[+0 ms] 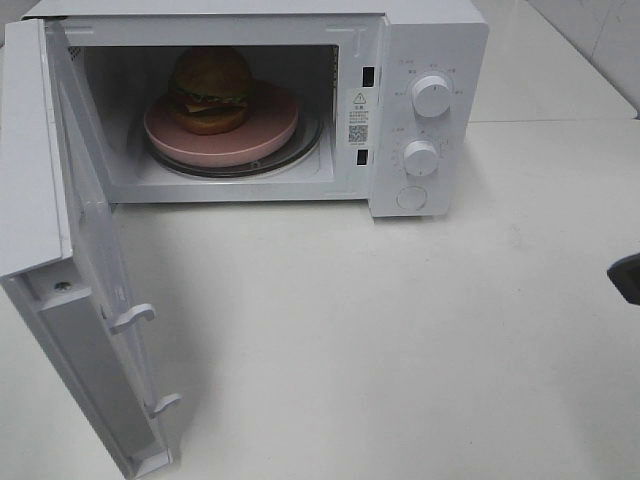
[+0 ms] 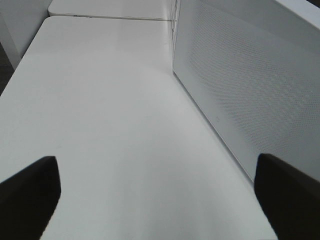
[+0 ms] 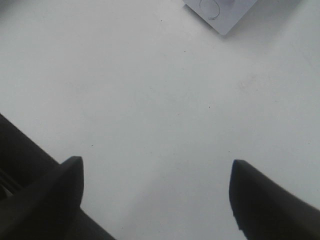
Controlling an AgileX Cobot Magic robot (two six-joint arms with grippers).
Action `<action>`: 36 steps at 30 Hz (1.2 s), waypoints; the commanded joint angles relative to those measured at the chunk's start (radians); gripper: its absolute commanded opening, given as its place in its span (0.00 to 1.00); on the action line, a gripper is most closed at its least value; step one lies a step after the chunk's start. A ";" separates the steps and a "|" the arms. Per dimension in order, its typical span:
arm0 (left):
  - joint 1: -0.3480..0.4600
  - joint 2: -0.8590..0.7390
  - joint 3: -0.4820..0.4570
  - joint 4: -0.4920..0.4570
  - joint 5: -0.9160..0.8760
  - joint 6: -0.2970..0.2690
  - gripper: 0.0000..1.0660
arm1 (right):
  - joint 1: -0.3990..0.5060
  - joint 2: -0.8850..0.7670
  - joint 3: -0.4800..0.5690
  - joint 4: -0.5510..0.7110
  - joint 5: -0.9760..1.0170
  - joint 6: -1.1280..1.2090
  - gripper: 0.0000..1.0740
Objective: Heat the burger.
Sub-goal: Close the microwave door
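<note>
The microwave (image 1: 430,40) stands at the back of the white table (image 1: 400,350) with its door (image 1: 90,280) swung wide open to the left. Inside it, the burger (image 1: 210,90) sits upright on a round pink plate (image 1: 275,135), toward the plate's left half. The plate lies on the glass turntable (image 1: 305,155), whose rim shows around the plate's front and right edge. Nothing else is in the chamber. On the microwave's front panel are two white knobs, the upper one (image 1: 432,95) above the lower one (image 1: 421,158), with a round button (image 1: 411,197) below them.

My left gripper (image 2: 155,165) is spread wide, its two dark fingers (image 2: 30,195) far apart above bare table, holding nothing and touching nothing. A white dotted panel of the microwave (image 2: 250,90) stands just beside it.

My right gripper (image 3: 156,165) is also well open, a little less wide, with only bare table between its fingers (image 3: 260,200). It grips nothing. A corner of the microwave with the round button (image 3: 210,7) shows well apart from it.
</note>
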 commanded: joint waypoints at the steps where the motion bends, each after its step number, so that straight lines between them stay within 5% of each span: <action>1: 0.002 -0.017 0.003 -0.006 -0.015 0.001 0.92 | -0.048 -0.078 0.053 0.012 0.005 0.026 0.71; 23: 0.002 -0.017 0.003 -0.006 -0.015 0.001 0.92 | -0.438 -0.467 0.215 0.123 0.003 -0.015 0.71; 36: 0.002 -0.017 0.003 -0.006 -0.015 0.001 0.92 | -0.530 -0.629 0.276 0.197 0.029 -0.030 0.71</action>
